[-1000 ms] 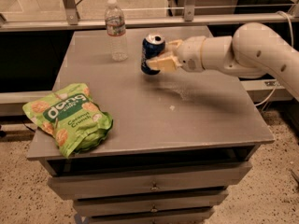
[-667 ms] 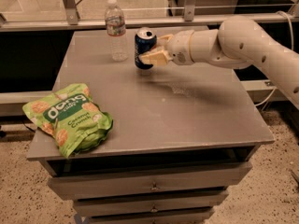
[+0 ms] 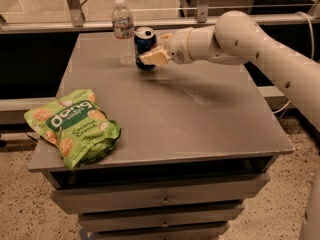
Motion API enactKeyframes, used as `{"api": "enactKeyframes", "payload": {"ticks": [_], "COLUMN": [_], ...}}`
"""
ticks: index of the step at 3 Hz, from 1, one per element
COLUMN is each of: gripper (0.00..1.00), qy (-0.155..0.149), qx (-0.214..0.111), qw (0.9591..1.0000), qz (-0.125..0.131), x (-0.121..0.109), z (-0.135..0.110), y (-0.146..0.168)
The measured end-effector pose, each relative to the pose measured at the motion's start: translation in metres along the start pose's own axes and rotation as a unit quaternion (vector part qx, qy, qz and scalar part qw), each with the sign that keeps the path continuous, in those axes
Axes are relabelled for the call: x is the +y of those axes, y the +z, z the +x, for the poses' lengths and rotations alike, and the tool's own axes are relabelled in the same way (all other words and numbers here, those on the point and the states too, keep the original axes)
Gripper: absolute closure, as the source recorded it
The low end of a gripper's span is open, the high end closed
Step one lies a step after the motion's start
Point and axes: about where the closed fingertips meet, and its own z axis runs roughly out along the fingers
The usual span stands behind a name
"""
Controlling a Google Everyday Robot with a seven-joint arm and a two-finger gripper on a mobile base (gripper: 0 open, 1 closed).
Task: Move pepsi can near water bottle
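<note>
The pepsi can (image 3: 144, 40) stands upright between our claw's (image 3: 151, 55) opening fingers, just beside the water bottle (image 3: 123, 31) near the far edge of the tabletop (image 3: 200, 124). We should finish releasing it gently and draw straight back, nudging neither.

Smooth plastic claw (image 3: 153, 47) on metal can (image 3: 144, 40)

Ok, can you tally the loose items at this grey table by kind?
Drink cans: 1, the dark blue aluminium pepsi can, between the gripper's opening fingers at the back of the grey table.
Bottles: 1, the clear plastic water bottle, just left of the can.
Snack bags: 1, the green snack bag, front left.
Total: 3.
</note>
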Motion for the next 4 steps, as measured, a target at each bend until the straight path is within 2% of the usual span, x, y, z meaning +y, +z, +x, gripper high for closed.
{"api": "enactKeyframes", "payload": {"ticks": [1, 2, 3, 4], "gripper": [0.3, 0.06, 0.0, 0.0], "qy": [-0.002, -0.004, -0.006, -0.008], "qx": [0.003, 0.005, 0.01, 0.016], "qw": [1.0, 0.9998, 0.9998, 0.9997], "qz": [-0.009, -0.017, -0.019, -0.018], "x": [0.001, 0.003, 0.004, 0.004], "z": [0.0, 0.0, 0.003, 0.006], "y": [0.02, 0.031, 0.028, 0.019]}}
